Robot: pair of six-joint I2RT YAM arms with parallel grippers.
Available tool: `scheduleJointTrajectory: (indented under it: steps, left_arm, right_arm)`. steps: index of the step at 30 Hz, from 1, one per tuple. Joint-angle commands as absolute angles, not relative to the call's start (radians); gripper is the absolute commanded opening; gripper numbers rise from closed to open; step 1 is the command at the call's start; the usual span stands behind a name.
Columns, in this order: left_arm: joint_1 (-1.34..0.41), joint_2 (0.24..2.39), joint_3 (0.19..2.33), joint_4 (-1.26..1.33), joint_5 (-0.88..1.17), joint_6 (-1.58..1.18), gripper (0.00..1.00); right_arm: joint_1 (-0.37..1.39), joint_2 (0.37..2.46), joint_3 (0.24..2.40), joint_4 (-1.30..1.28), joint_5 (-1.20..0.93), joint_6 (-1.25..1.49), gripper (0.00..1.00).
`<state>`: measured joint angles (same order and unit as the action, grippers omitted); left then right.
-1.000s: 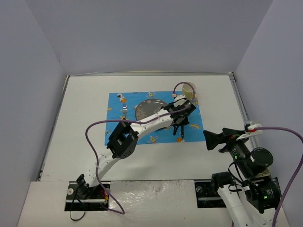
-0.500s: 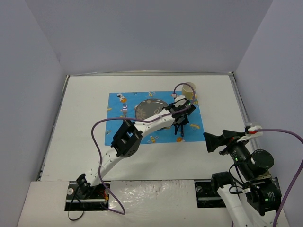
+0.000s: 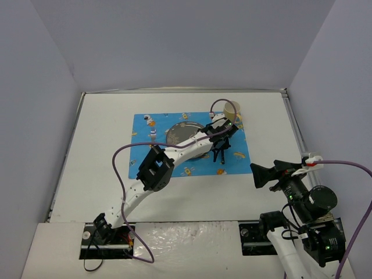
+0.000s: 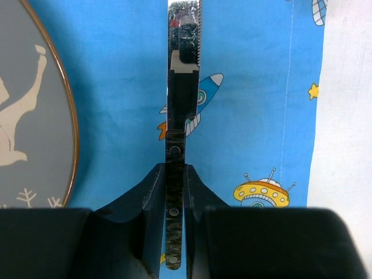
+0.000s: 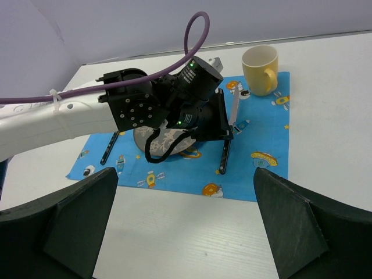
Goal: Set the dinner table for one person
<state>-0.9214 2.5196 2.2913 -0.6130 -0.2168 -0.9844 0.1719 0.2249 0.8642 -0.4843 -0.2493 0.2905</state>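
Left hand (image 4: 175,174) clamped on the knife (image 4: 183,64) handle, mid-frame over the placemat (image 4: 250,87) beside the plate (image 4: 35,99) — opening unevenly could skew it. The white table (image 3: 104,151) spreads beneath everything; right hand (image 5: 186,221) gapes, empty.

Left arm (image 3: 174,154) stretches forward, left gripper (image 3: 220,152) pinched tight (pointing down); right gripper (image 3: 259,174) gapes wide.

The top external view looks steeply down from behind the arm bases onto the large flat white rectangular bench (image 3: 99,128). The left wrist view faces straight down, close over the blue space-print cloth placemat (image 4: 250,87). The right wrist view looks obliquely from farther off. All 3 share that placemat and the black-handled serrated knife (image 4: 183,99).
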Motion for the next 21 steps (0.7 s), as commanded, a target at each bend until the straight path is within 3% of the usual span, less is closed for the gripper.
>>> scheduleJointTrajectory:
  steps: [1,11,21]
  left_arm:
    - [-0.910,2.505,2.370,-0.570,-0.230,-0.979,0.00]
    - [-0.905,2.543,2.400,-0.565,-0.222,-0.961,0.00]
    - [-0.900,2.535,2.366,-0.524,-0.216,-0.959,0.11]
  right_arm:
    - [0.181,0.236,0.880,-0.430,-0.241,0.291,1.00]
    - [0.181,0.234,0.869,-0.434,-0.241,0.288,1.00]
    - [0.181,0.229,0.863,-0.435,-0.240,0.289,1.00]
